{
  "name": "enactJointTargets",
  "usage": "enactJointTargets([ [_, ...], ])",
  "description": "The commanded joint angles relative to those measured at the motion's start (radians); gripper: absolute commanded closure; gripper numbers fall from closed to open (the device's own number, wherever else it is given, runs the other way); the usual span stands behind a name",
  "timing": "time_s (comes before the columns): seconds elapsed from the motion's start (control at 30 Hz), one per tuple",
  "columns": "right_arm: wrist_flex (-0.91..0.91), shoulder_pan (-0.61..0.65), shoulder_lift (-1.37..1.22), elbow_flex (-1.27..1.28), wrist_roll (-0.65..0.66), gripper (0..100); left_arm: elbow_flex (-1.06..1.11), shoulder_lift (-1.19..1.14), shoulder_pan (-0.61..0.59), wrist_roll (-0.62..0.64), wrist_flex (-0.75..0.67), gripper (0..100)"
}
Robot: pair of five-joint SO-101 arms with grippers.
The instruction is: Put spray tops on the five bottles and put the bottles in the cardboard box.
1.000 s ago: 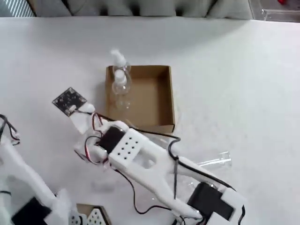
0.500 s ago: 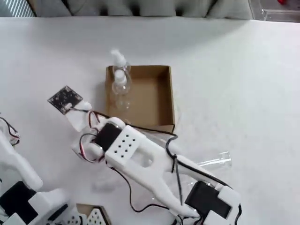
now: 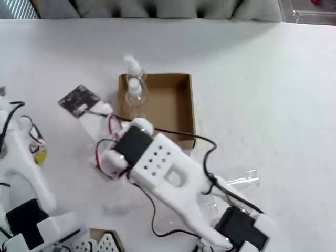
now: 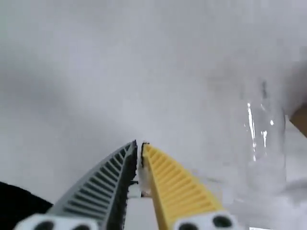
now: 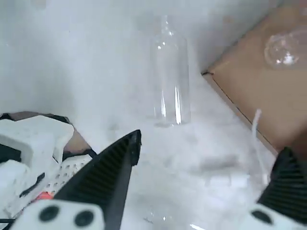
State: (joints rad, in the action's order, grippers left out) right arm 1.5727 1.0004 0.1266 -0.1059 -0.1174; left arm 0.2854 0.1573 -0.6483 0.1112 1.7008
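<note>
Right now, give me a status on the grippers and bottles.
Left gripper shut, empty. Right gripper open, topless bottle upright ahead, beside the box. Two topped bottles inside the box.

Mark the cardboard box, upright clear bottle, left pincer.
Brown cardboard box (image 3: 169,109): high view, bare floor.
Clear plastic upright bottle (image 5: 170,72): right wrist view, body.
Left pincer (image 4: 139,144): left wrist view, between fingertips.

The left gripper (image 4: 139,146) had its grey and yellow fingers (image 4: 168,187) pressed together at the tips. The right gripper (image 5: 211,148) gaped wide, black fingers (image 5: 110,177) splayed, its arm (image 3: 168,170) stretched low and forward.
</note>
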Motion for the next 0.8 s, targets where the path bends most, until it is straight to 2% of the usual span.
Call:
enactJointTargets([
  [0.0,0.082,-0.093,0.087,-0.048,0.009,73.8,-0.057,0.010,0.136,0.009,0.078,98],
  [0.13,0.125,-0.220,0.131,-0.046,0.009,88.2,-0.034,0.018,0.208,0.038,0.077,98],
  [0.2,0.139,-0.286,0.148,-0.041,0.009,92.4,0.015,0.073,0.259,0.041,0.061,98],
  [0.27,0.140,-0.343,0.168,-0.009,0.009,92.8,0.083,0.173,0.315,0.055,0.034,98],
  [0.37,0.139,-0.403,0.219,0.080,0.009,92.8,0.193,0.358,0.400,0.144,-0.018,98],
  [0.47,0.137,-0.443,0.272,0.181,0.020,92.8,0.265,0.479,0.410,0.192,-0.078,98],
  [0.67,0.131,-0.558,0.372,0.327,0.176,92.8,0.278,0.429,0.415,0.201,-0.100,96],
  [0.77,0.131,-0.608,0.389,0.367,0.212,92.8,0.279,0.351,0.415,0.201,-0.100,84],
])
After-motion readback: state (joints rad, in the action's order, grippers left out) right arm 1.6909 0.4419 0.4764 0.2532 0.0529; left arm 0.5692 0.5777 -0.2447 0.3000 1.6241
